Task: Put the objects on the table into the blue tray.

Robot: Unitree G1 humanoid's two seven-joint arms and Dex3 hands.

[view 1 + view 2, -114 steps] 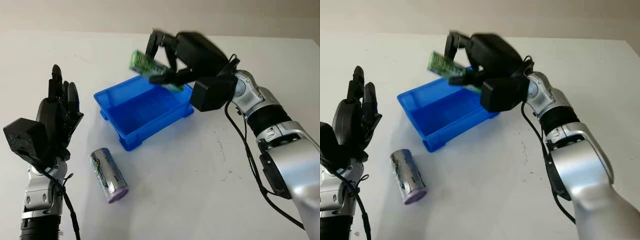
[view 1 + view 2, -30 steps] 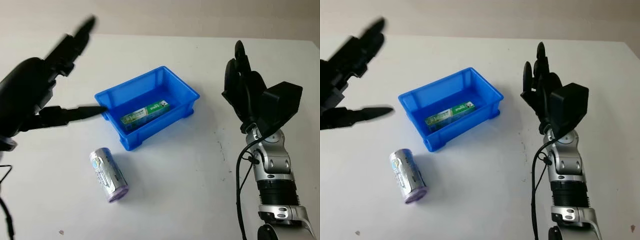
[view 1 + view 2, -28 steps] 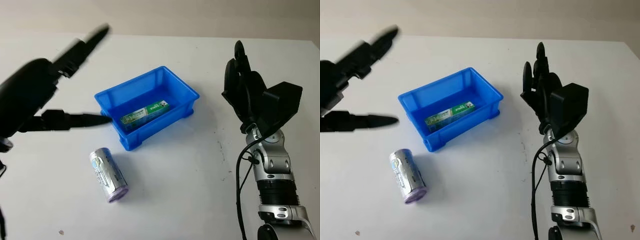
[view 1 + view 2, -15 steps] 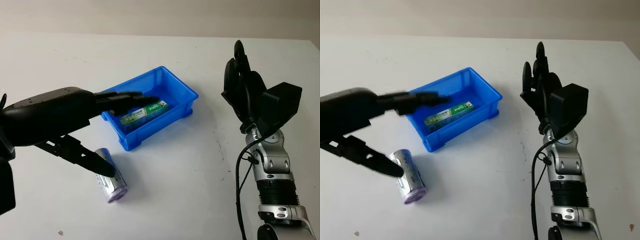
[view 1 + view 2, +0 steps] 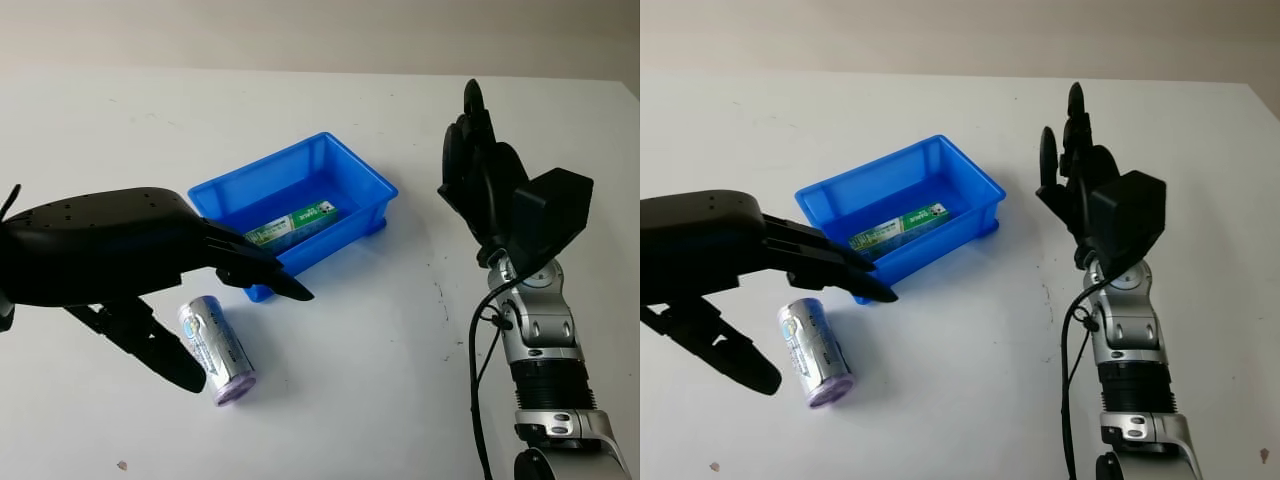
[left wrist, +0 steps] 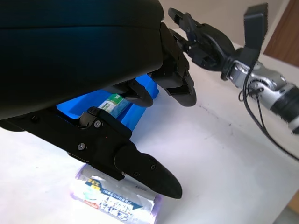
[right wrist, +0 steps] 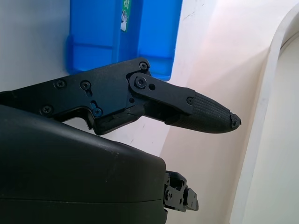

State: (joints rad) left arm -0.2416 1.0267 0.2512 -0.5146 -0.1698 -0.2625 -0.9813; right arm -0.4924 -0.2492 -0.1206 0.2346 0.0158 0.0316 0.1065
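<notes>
A silver can with a purple end (image 5: 217,350) lies on its side on the white table, in front of the blue tray (image 5: 361,163). A green box (image 5: 291,221) lies inside the tray. My left hand (image 5: 243,332) hovers open right over the can, with its fingers (image 5: 262,277) reaching past the tray's near corner and its thumb (image 5: 165,352) on the can's left side. From the left wrist view the can (image 6: 117,201) sits just beneath the thumb. My right hand (image 5: 482,172) stands open and upright, off to the right of the tray.
The white table (image 5: 380,360) extends bare between the tray and my right arm. Its far edge meets a pale wall (image 5: 320,30).
The right hand let the green box go into the tray and drew back to the right. The left hand swung from the upper left down over the can.
</notes>
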